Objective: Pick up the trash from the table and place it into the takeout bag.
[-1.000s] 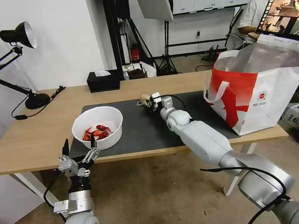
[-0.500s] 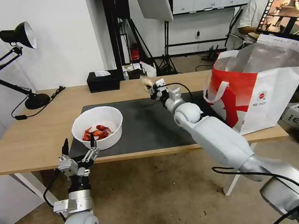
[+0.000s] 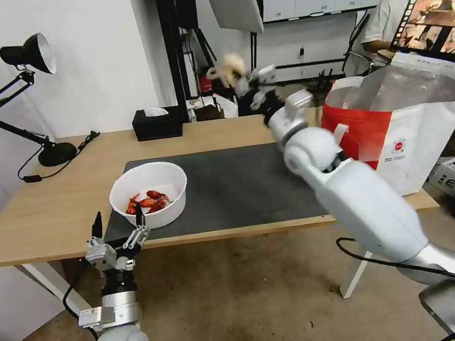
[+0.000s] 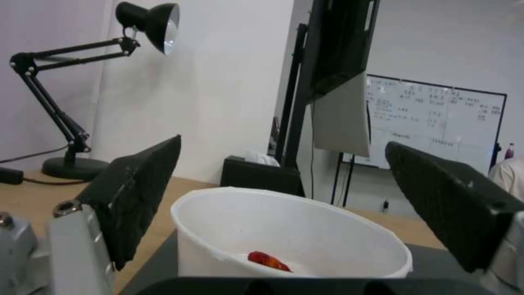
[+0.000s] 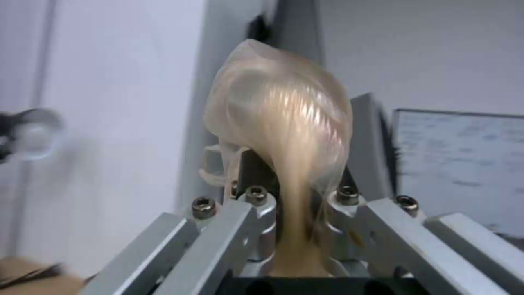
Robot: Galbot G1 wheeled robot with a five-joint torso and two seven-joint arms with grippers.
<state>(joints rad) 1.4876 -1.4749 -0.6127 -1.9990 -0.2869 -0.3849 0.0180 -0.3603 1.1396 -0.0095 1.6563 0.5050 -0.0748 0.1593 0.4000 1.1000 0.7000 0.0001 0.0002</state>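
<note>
From the head view we see the right gripper (image 3: 240, 79) raised high above the far side of the table (image 3: 51, 212), left of the takeout bag (image 3: 415, 132), with the beige lump (image 3: 228, 67) in it. The right wrist view shows more: the lump (image 5: 278, 123) is glossy, in clear wrap, pinched between closed fingers. Our left gripper (image 3: 118, 229) waits open before the white bowl (image 3: 150, 193), whose red shells show in the left wrist view.

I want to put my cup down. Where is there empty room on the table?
The grey mat lies bare between the white bowl and the takeout bag. Bare wood also runs between the lamp base and the bowl. The bag's corner is crowded by the right arm.
</note>
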